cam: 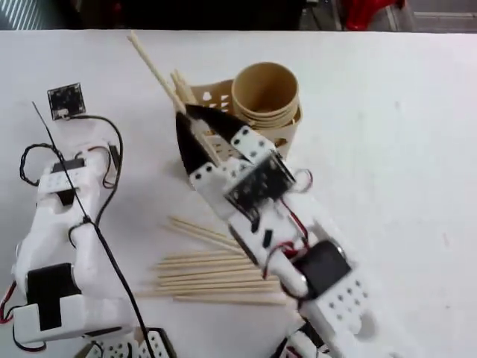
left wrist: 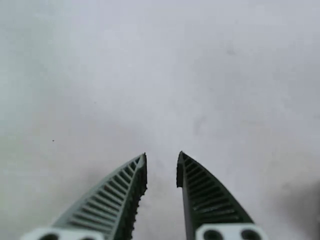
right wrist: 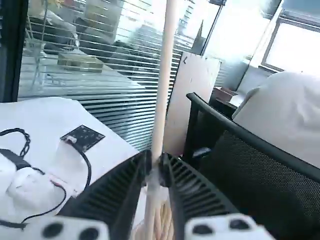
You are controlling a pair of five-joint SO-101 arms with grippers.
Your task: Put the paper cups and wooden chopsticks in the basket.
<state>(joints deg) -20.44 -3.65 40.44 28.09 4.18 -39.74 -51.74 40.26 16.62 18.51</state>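
My right gripper (cam: 188,123) (right wrist: 160,167) is shut on one wooden chopstick (cam: 153,63) (right wrist: 165,75) at the near left rim of the pale basket (cam: 205,95). The stick slants up and away to the back left. Stacked paper cups (cam: 265,93) stand in the basket, and a few chopsticks (cam: 181,83) lean out of its left side. A loose pile of chopsticks (cam: 216,272) lies on the table in front, beside the right arm. My left gripper (left wrist: 161,162) hangs slightly open over bare white table, with nothing between its fingers.
The white left arm (cam: 63,239) is folded at the table's left side, with black cables (cam: 104,156) running to a small circuit board (cam: 65,101) at the back left. The right half of the table (cam: 387,149) is bare white.
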